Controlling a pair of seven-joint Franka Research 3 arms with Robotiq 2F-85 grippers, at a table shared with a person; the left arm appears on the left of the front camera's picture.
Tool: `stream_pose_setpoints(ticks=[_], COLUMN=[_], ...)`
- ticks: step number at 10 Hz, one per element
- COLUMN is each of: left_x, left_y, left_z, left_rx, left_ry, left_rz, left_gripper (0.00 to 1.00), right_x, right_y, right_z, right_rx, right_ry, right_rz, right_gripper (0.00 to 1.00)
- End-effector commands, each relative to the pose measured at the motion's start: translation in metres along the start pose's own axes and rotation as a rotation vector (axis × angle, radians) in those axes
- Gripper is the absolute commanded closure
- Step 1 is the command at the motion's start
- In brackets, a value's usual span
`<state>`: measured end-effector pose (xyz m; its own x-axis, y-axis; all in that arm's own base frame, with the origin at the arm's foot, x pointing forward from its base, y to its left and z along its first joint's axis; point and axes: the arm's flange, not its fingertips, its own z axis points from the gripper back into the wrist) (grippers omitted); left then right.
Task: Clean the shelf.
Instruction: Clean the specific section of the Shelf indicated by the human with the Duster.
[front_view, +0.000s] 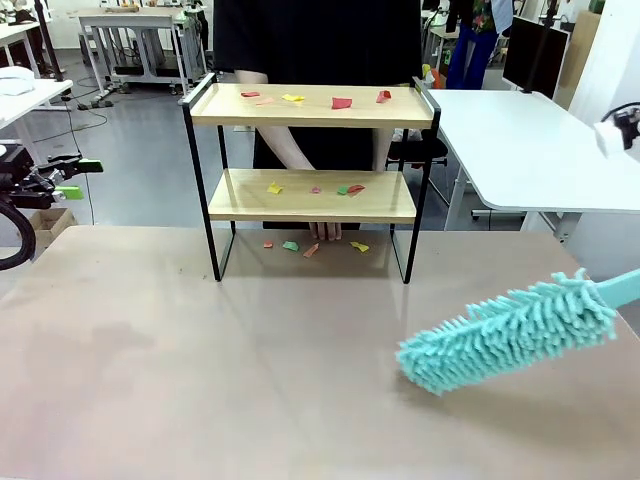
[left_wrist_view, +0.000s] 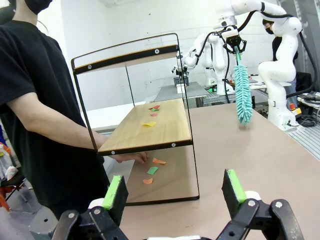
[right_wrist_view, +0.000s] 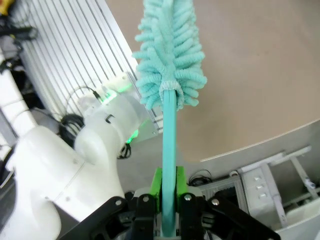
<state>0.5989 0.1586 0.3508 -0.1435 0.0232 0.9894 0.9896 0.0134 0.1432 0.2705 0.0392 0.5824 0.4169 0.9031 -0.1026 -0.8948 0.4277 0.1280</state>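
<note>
Right tool (right_wrist_view: 168, 202) clamped on teal duster (front_view: 510, 335) handle; fluffy head points left, tilted down toward counter (front_view: 200, 380). Left tool (left_wrist_view: 175, 192) wide, empty. Shelf (front_view: 300, 118) far centre, long axis left-right, coloured scraps (front_view: 341, 102) on boards.

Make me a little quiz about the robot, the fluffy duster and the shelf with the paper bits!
1. True or false: the right arm's fingers are shut on the handle of the turquoise duster.
2. Where do the coloured paper scraps lie? A: on the top board of the shelf only. B: on both boards and on the table beneath. C: on the duster.
3. Fill in: the left arm's fingers stand ___.
Key: 1 true; 2 B; 3 open.
</note>
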Motion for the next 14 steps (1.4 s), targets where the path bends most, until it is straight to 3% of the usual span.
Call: stream_pose_setpoints(ticks=[1,3,5,9,14], left_x=[0.002,0.002,0.002,0.002,0.002], left_y=[-0.001,-0.001,-0.001,-0.001,-0.001], left_z=[0.0,0.0,0.0,0.0,0.0], left_rx=[-0.006,-0.006,-0.006,-0.006,-0.006], left_ry=[0.005,0.005,0.005,0.005,0.005], left_rz=[-0.012,-0.012,-0.012,-0.012,-0.012], left_gripper=[0.0,0.0,0.0,0.0,0.0], right_x=[0.033,0.064,0.096,0.135,0.181], right_y=[0.022,0.05,0.079,0.121,0.147], right_z=[0.013,0.006,-0.016,-0.059,-0.096], right_rx=[0.047,0.099,0.14,0.08,0.028], right_ry=[-0.098,-0.143,-0.229,-0.476,-0.608], right_rz=[-0.052,-0.098,-0.231,-0.56,-0.705], right_gripper=[0.87,0.87,0.87,0.87,0.87])
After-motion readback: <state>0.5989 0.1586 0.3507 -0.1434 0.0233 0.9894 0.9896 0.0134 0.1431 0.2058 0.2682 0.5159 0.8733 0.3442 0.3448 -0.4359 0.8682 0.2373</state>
